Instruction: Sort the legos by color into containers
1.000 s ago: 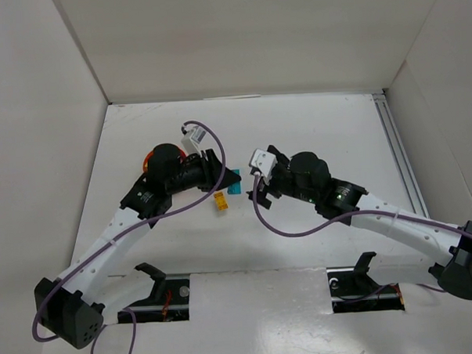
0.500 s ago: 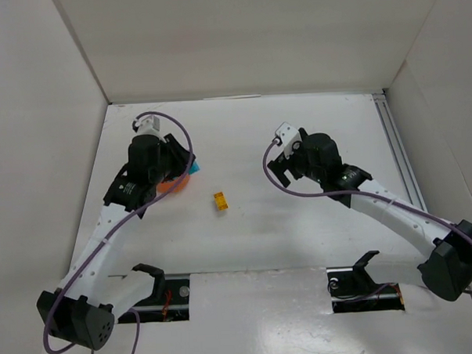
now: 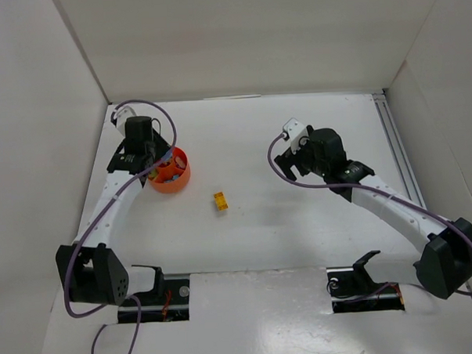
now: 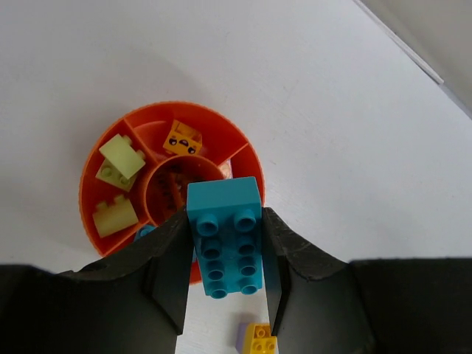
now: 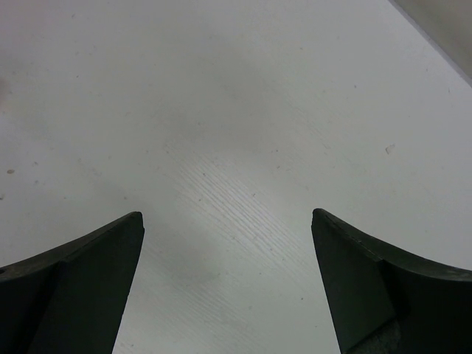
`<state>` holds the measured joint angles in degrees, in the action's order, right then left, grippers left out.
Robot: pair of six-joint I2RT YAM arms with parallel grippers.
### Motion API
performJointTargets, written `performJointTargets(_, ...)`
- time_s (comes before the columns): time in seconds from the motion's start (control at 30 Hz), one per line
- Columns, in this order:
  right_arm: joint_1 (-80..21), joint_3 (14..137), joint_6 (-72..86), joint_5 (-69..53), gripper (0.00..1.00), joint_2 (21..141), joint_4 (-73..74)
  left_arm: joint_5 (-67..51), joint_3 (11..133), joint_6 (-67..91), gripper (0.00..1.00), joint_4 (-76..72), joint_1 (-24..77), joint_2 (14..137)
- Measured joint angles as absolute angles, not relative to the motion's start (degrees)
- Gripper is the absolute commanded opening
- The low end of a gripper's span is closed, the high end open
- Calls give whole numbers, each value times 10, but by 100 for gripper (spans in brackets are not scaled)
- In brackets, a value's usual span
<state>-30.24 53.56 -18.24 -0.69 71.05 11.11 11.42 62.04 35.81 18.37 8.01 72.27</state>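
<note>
The teal brick (image 4: 223, 251) is pinched in the left pincer (image 4: 225, 221), up over the orange bowl (image 4: 177, 108). Pale green bricks (image 4: 122, 158) and an orange brick (image 4: 182, 138) lie in the bowl's sections. A yellow brick (image 3: 220, 201) sits apart on the counter (image 3: 301, 237). The right pincer (image 5: 228, 236) is spread wide.

A robot test cell in a lab; a bare white desk (image 3: 302, 245) boxed in by plain white boards (image 3: 238, 44); two arms (image 3: 394, 213) bolted at its near edge, trailing purple cables (image 3: 305, 186); a metal rail (image 3: 397, 150) right of the right hand (image 3: 286, 165).
</note>
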Motion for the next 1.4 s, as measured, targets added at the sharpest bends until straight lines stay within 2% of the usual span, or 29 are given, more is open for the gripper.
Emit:
performJointTargets(0.87,-290,536,-189,-7,100,715,111,127,647,332,0,154,74,753)
performJointTargets(1.03,-287,535,-191,-6,100,717,111,133,661,337,0,173,49,762)
performJointTargets(1.4,-281,535,-193,-14,100,742,111,220,667,401,0,290,29,754)
